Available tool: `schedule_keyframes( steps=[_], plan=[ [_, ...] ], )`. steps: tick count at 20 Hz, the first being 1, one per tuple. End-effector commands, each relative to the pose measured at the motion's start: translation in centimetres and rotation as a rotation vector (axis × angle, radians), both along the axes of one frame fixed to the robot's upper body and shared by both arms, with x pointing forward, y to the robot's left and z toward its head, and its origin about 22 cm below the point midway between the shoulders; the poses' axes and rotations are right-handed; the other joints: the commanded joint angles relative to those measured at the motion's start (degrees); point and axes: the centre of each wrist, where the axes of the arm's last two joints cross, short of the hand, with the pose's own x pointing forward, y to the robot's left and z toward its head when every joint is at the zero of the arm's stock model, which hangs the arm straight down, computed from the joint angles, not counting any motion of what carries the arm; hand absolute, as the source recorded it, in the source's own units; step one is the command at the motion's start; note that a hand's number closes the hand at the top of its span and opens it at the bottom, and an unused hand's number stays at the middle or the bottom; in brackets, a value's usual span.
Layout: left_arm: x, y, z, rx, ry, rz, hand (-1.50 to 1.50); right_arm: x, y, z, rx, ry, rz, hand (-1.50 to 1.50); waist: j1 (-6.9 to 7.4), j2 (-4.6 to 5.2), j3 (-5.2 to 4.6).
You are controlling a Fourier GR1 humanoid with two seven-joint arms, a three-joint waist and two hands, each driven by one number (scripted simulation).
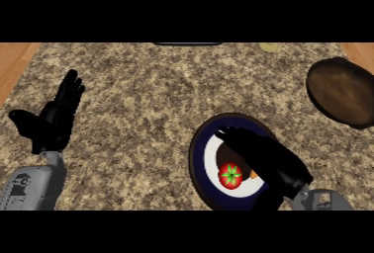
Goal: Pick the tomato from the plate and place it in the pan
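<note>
The right hand (266, 158) hovers over the dark-rimmed white plate (199, 163), fingers relaxed beside the unheld red tomato (230, 176), the round brown pan (342, 91) well apart, the left hand (53, 118) resting open on the speckled granite table (161, 89).

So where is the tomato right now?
In the head view the tomato lies on the plate at lower right, just left of the right hand above it.

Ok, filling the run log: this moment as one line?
tomato on plate | right hand over plate, fingers open | left hand resting | pan empty
</note>
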Motion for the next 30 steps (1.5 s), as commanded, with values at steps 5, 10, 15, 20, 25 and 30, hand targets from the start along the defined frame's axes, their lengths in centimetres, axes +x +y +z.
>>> schedule_keyframes(
  steps=[5,10,15,20,25,30],
  plan=[
    [0.0,-0.5,0.2,0.017,-0.007,-0.013,0.00,-0.8,2.0,-2.0,-0.209,-0.031,0.001,-1.50,0.01,-0.01,0.01],
    [0.3,-0.3,-0.1,0.005,0.005,-0.016,0.00,0.4,2.4,-3.9,-0.263,0.009,-0.011,-1.50,0.03,0.02,0.01],
    [0.4,-1.4,-0.1,-0.006,0.009,-0.006,0.00,-0.2,3.9,-4.3,-0.255,0.033,0.005,-1.50,-0.05,0.01,0.01],
    [-0.7,0.9,0.5,0.001,0.000,-0.016,0.00,1.2,3.2,-4.6,-0.278,0.032,0.009,-1.50,0.05,-0.02,0.01],
    [0.9,0.0,0.6,0.000,-0.002,-0.012,0.00,2.5,4.0,-7.0,-0.334,0.055,0.008,-1.50,0.01,0.04,0.01],
    [0.6,-2.2,-0.1,-0.002,0.000,-0.012,0.00,1.9,4.4,-7.6,-0.349,0.087,0.018,-1.50,-0.07,0.01,0.01]
  ],
)
